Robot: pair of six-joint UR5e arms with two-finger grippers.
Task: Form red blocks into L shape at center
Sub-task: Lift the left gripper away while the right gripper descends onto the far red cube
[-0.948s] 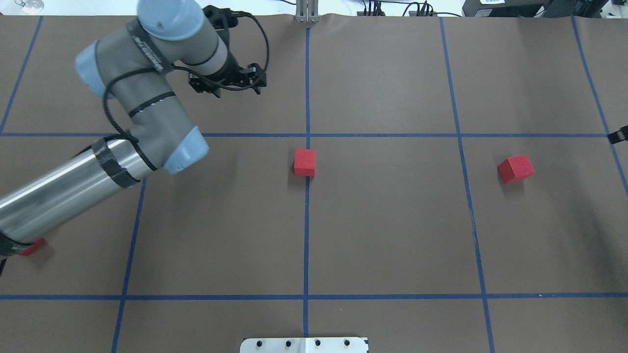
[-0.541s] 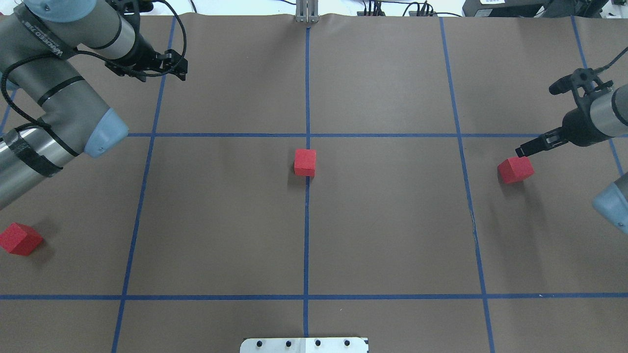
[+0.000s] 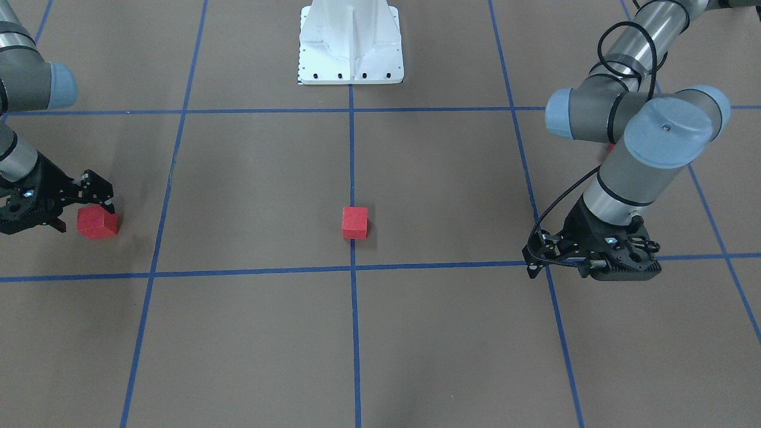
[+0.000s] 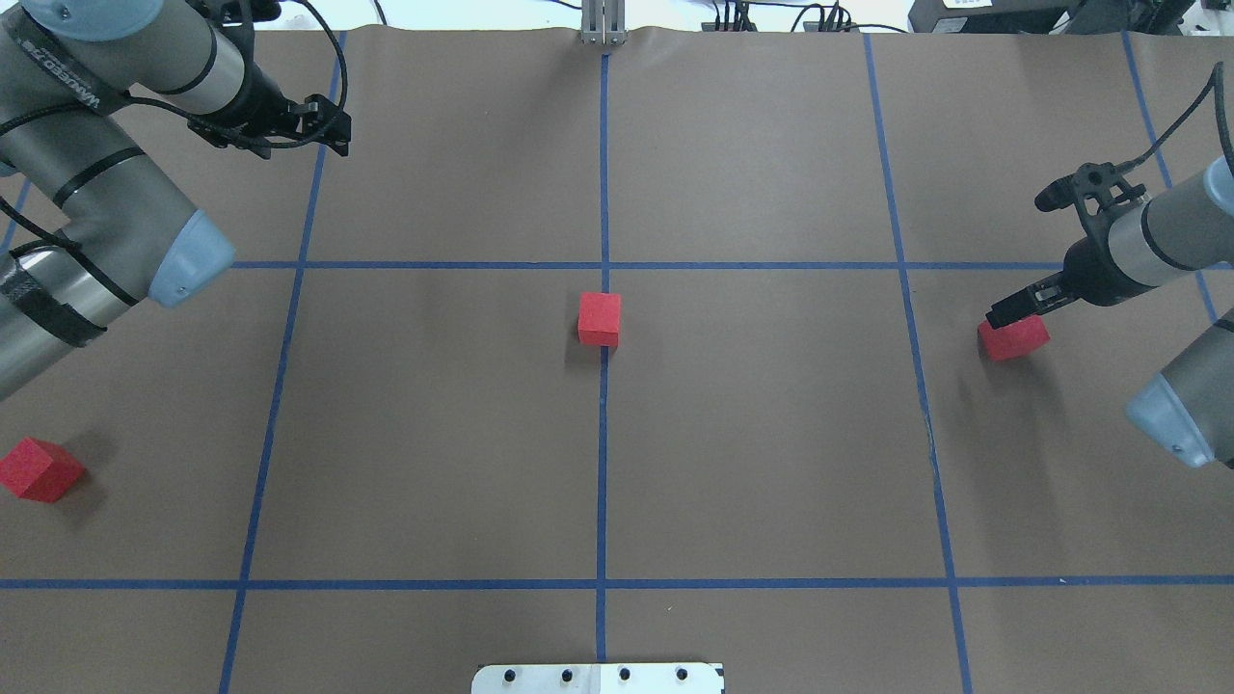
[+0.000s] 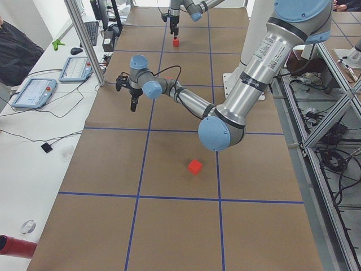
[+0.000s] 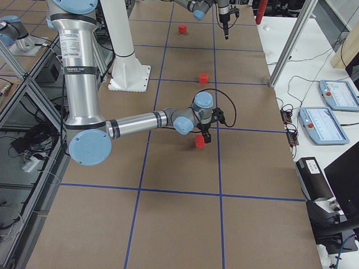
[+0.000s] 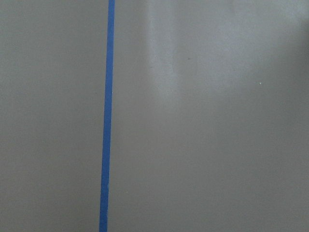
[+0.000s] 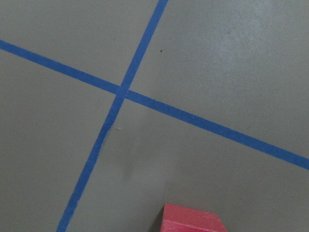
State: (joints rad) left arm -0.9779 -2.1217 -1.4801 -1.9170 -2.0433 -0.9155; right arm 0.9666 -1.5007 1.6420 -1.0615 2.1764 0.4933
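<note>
Three red blocks lie on the brown floor. One red block [image 4: 599, 319] [image 3: 354, 222] sits at the center, on the middle blue line. A second red block [image 4: 1014, 338] [image 3: 98, 224] lies far right, and its top shows at the bottom edge of the right wrist view [image 8: 190, 220]. The third red block [image 4: 39, 469] [image 5: 194, 166] lies far left. My right gripper [image 4: 1010, 310] [image 3: 84, 216] is open, its fingers straddling the right block just above it. My left gripper [image 4: 289, 130] [image 3: 594, 267] looks open and empty over the back left floor.
The white robot base plate [image 4: 598, 678] [image 3: 351, 41] stands at the near middle edge. A metal post [image 4: 603, 24] stands at the far edge. Operator tablets [image 5: 34, 93] [image 6: 336, 95] lie beyond the table. The left wrist view shows only floor and a blue tape line [image 7: 107, 116].
My left arm has swung away from the middle to the back left, uncovering the left block. My right arm has come in from the right and lowered onto the right block.
</note>
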